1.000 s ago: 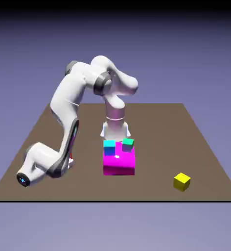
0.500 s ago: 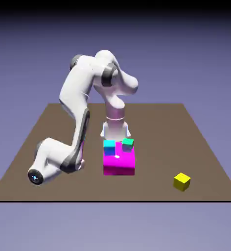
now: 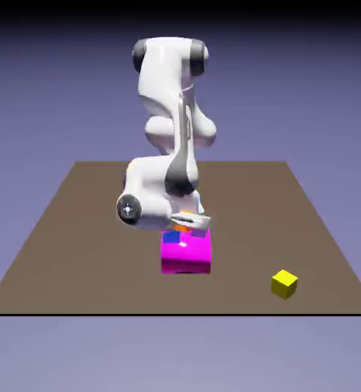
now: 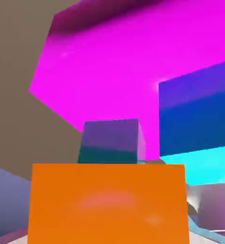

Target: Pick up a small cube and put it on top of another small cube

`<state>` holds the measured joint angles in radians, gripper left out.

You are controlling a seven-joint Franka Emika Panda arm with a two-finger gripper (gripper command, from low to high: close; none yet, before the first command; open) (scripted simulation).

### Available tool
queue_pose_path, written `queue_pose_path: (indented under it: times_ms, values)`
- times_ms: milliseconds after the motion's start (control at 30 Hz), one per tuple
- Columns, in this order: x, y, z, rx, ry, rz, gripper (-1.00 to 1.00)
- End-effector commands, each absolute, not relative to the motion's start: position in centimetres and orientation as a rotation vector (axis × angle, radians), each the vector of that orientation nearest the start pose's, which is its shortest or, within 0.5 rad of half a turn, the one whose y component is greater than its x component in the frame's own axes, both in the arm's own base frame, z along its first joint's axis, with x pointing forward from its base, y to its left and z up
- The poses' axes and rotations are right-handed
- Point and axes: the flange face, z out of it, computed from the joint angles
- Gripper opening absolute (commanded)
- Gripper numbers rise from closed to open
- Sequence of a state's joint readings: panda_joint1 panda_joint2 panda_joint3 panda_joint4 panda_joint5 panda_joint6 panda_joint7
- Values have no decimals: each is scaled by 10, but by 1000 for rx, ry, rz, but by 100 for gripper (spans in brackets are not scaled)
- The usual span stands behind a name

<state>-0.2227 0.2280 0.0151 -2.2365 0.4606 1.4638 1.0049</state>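
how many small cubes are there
4: yellow cube alone on the table, blue cube and green cube on the magenta block, orange cube in the end effector; others may be hidden.

The small cube (image 4: 108, 205) is plain bright orange, with faint paler pinkish smears across its face. The large block (image 4: 105, 71) is solid magenta, darkening to maroon along one edge. One cube (image 4: 195, 119) runs from violet to deep blue, with a bright cyan face; another (image 4: 109, 138) goes from muted purple to dark teal, probably green beneath the shading. The yellow cube (image 3: 284, 284) is unpatterned, the counter (image 3: 76, 260) dull brown, the arm (image 3: 164, 76) white with grey bands.
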Motion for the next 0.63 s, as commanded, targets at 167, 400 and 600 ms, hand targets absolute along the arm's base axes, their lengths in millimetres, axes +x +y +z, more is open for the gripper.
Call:
queue_pose_path:
  times_ms: [167,400,600]
  values:
    - [367,-62,241,-1453,1906,1652,-100]
    - [320,-66,217,-972,1956,1653,-100]
    - [320,-72,221,-972,1956,1653,100]
